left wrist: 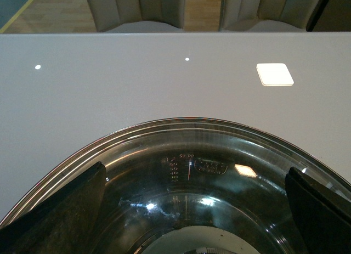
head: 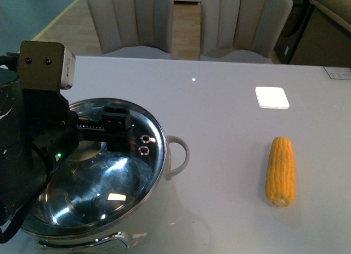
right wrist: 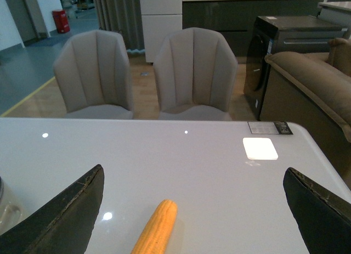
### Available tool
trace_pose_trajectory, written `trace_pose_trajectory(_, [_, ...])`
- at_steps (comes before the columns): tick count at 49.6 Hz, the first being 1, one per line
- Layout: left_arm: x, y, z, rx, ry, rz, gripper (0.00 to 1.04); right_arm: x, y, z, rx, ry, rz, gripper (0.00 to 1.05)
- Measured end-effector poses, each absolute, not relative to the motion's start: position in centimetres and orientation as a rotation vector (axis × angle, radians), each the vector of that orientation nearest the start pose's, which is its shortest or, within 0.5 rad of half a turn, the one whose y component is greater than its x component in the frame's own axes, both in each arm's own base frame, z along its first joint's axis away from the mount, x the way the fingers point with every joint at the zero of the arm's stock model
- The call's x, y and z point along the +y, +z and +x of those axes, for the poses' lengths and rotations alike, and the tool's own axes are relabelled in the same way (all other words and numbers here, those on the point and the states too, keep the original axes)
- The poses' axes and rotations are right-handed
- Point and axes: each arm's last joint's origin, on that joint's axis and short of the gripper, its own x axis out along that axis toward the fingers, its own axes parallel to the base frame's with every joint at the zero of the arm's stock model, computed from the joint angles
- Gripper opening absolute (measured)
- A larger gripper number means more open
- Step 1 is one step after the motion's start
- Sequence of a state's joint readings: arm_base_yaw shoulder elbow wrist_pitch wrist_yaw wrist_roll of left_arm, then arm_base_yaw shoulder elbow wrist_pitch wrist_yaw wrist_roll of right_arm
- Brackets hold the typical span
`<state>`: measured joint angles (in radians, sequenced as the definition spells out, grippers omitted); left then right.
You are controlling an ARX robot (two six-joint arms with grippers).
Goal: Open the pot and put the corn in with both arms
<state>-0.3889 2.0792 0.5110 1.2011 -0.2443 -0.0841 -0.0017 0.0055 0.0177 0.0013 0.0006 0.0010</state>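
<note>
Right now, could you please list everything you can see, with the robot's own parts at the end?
large round stainless-steel pot: one, shiny silver with pale loop handles, near left of the table.
glass lid: one, clear, on the pot.
husked corn cob: one, yellow-orange, lying on the table right of the pot, apart from it.
glossy table: one, white, under the pot and cob.
padded chairs: two, beige, behind the table's far edge.
sofa: one, brown, beyond the table's right side.
left gripper: one, black, open, over the lid.
right gripper: one, black, open, above the table near the cob.
</note>
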Motion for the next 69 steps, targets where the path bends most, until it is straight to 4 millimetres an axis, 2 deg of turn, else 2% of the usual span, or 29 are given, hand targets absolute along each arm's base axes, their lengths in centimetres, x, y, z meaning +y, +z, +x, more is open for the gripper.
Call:
trace_pose_trajectory(3, [-10.7,5.5,27.9,0.354,-0.122,0.033,0.97,0.0,16.9,9.7,-0.014,-0.002,0.001,0.96])
trace_pose_trajectory(7, [-10.7,5.5,27.9,0.352,-0.115,0.035,0.88,0.0,16.9,9.7,-0.014,-0.002,0.001,0.96])
trace_pose_trajectory(17, [-10.7,5.5,27.9,0.350,-0.113,0.034,0.45,0.0,16.9,9.7,-0.014,-0.002,0.001,0.96])
trace_pose_trajectory(19, [-10.7,5.5,27.9,0.349,-0.113,0.036,0.40,0.0,16.9,9.7,-0.014,-0.002,0.001,0.96])
trace_pose_trajectory(47, [-10.5,6.6,28.0,0.389,-0.103,0.054,0.40,0.0,16.9,9.7,-0.014,-0.002,0.001,0.96])
trace_pose_trajectory(69, [-9.9,11.4,28.3,0.311,-0.087,0.031,0.40,0.0,16.9,9.7,-0.014,-0.002,0.001,0.96])
